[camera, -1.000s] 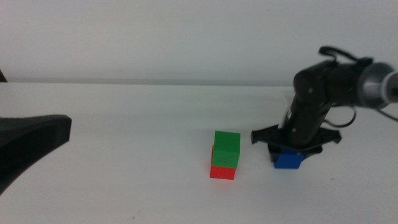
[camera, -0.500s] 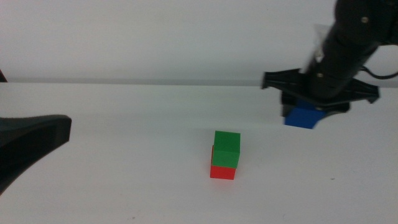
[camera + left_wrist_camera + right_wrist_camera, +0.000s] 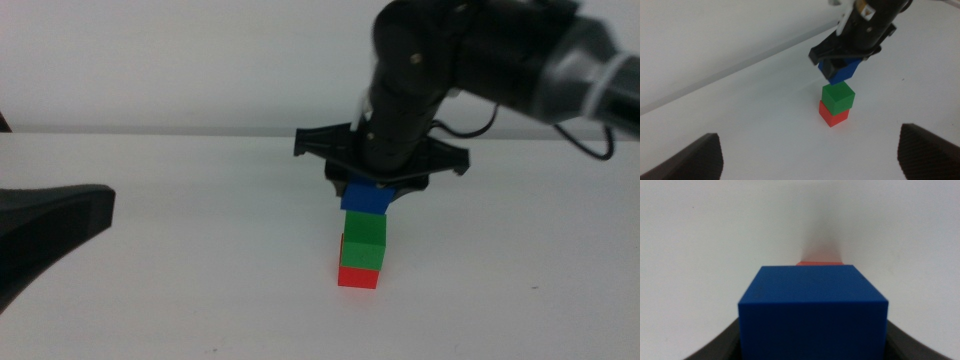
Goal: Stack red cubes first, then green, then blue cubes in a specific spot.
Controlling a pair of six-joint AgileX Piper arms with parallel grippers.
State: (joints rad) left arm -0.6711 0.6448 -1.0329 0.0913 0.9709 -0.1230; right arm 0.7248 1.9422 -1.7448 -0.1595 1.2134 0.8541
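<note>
Deep-blue matte cube (image 3: 364,198), clenched in the right gripper (image 3: 378,187), hangs just above the green cube (image 3: 364,241) on the red cube (image 3: 358,277); left gripper (image 3: 810,155) waits, jaws apart.

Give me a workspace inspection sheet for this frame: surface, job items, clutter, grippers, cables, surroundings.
Surface: white table, plain.
Job's things: green cube sits on red cube; blue cube held just above the green one, contact not clear.
Clutter: nothing seen.
Grippers: right gripper shut on the blue cube over the stack; left gripper open, waiting off to the left side.
Cables: dark cable looping by the right arm.
Surroundings: plain white wall.
</note>
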